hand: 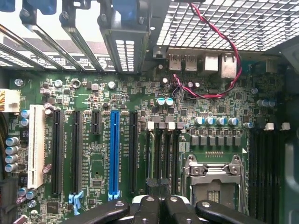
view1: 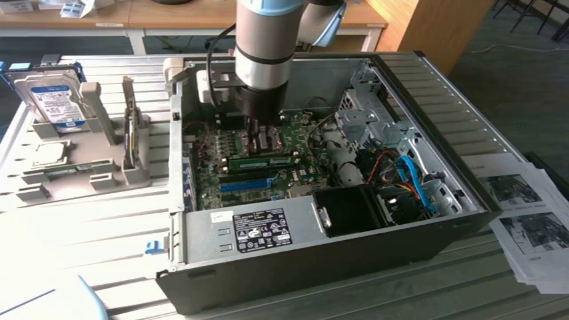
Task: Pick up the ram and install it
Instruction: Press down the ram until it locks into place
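Note:
The ram [view1: 262, 162], a narrow green stick with a white label, stands on edge on the motherboard inside the open computer case [view1: 444, 113]. My gripper [view1: 262, 148] reaches straight down into the case and its fingers are shut on nothing, close by the ram. In the wrist view the shut gripper [hand: 159, 193] sits over the black memory slots [hand: 163, 154], beside the processor socket [hand: 212, 179]. The fingers hide most of the ram there.
A long blue slot [view1: 244, 185] [hand: 113, 154] lies just beside the ram. A black fan shroud [view1: 356, 207] and cables crowd the case's front corner. On the exterior view's left, a grey holder [view1: 89, 173] carries a hard drive [view1: 52, 100]. Papers [view1: 534, 220] lie on the right.

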{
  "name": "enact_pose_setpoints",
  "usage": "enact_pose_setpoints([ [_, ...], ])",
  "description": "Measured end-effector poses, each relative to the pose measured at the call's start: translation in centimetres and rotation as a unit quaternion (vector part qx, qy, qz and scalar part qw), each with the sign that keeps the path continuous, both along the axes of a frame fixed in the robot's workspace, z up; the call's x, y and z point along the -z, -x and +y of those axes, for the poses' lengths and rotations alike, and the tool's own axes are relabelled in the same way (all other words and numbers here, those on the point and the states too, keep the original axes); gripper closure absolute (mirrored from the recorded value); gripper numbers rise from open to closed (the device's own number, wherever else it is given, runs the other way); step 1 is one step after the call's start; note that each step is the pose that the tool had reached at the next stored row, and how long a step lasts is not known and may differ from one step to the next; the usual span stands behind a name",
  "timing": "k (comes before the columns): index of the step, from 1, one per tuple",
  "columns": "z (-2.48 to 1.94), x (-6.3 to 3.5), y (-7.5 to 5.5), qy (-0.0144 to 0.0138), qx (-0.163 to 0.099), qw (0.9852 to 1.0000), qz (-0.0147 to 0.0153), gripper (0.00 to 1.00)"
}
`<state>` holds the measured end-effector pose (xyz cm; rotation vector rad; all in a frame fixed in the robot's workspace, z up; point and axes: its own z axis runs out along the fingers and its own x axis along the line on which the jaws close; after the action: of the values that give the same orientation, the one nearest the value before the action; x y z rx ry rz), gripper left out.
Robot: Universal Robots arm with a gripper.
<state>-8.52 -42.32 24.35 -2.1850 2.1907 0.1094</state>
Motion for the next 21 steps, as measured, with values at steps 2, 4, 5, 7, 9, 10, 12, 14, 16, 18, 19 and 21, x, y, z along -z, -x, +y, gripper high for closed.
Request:
enact_pose_setpoints([
  [2, -0.04, 0.0, 0.08, 0.0, 0.0, 1.0, 0.0, 0.91],
  [4, -0.04, 0.01, 0.13, 0.0, 0.0, 1.0, -0.0001, 0.91],
  [5, -0.04, 0.0, 0.15, 0.0, 0.0, 1.0, 0.0, 0.91],
  [7, -0.05, 0.01, 0.23, -0.0001, 0.0, 1.0, 0.0, 0.91],
  [9, -0.05, 0.0, 0.29, 0.0, 0.0, 1.0, 0.0, 0.91],
  [10, -0.05, 0.0, 0.3, 0.0, 0.0, 1.0, 0.0, 0.91],
  [12, -0.05, 0.0, 0.3, 0.0, 0.0, 1.0, 0.0, 0.91],
  [14, -0.05, 0.0, 0.31, 0.0, 0.0, 1.0, 0.0, 0.91],
  [16, -0.05, 0.0, 0.36, 0.0, 0.0, 1.0, 0.0, 0.91],
  [18, -0.05, 0.01, 0.42, -0.0001, 0.0, 1.0, -0.0001, 0.91],
  [19, -0.05, 0.0, 0.44, 0.0, 0.0, 1.0, 0.0, 0.91],
  [21, -0.05, 0.01, 0.44, 0.0, 0.0, 1.0, 0.0, 0.91],
])
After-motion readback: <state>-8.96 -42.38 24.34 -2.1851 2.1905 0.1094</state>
